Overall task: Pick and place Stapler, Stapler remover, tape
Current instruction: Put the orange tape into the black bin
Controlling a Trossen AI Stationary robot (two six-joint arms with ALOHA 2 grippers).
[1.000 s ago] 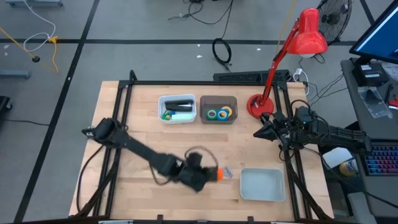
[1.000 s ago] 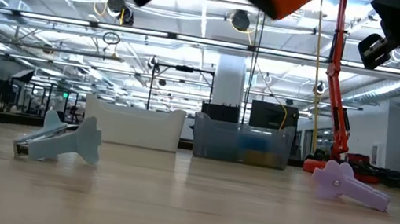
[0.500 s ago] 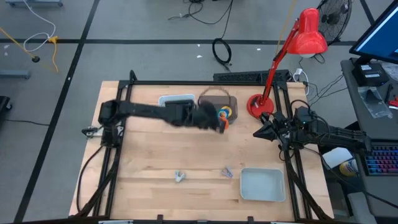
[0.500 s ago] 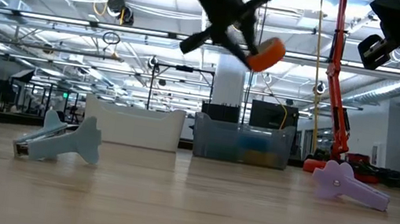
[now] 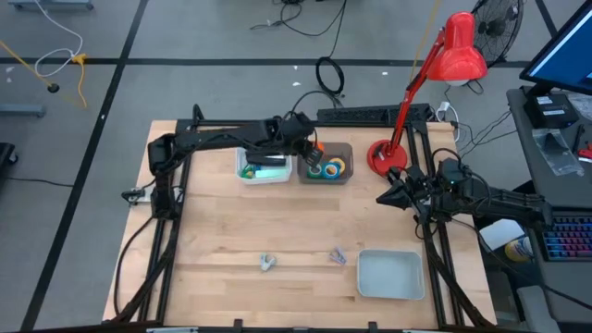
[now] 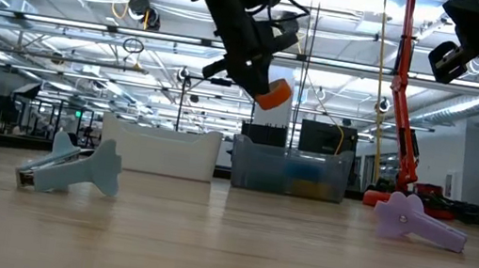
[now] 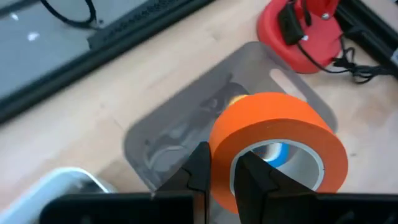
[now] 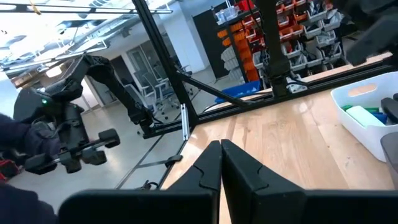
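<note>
My left gripper [image 5: 308, 148] hovers over the grey bin [image 5: 344, 178] at the table's far side, shut on the orange tape roll [image 5: 317, 146], which also shows in the low view [image 6: 274, 94]. Yellow [image 5: 336, 166], green and blue rolls lie in that bin. The black stapler [image 5: 268, 154] lies in the white bin [image 5: 242, 163] beside it. A light-blue stapler remover [image 5: 266, 263] and a purple one [image 5: 338, 256] rest on the table near its near edge. My right gripper [image 5: 382, 197] waits shut at the table's right edge. My left gripper pinches the orange roll's wall [image 7: 222, 146], one finger [image 7: 252, 180] inside the ring and the other finger [image 7: 199, 168] outside. The roll is lifted clear above the grey bin [image 7: 161, 137], tilted, with its opening toward the wrist camera.
A shallow white tray [image 5: 389, 275] sits at the near right corner. A red desk lamp [image 5: 387, 155] stands on its base right of the grey bin, its arm leaning over the far right corner. Bare wood lies across the middle of the table.
My left arm has swung the orange roll from the table's near edge, beside the removers, across to the far side, and now holds it over the grey bin. The gripper has stayed shut on the roll. The removers have not moved.
</note>
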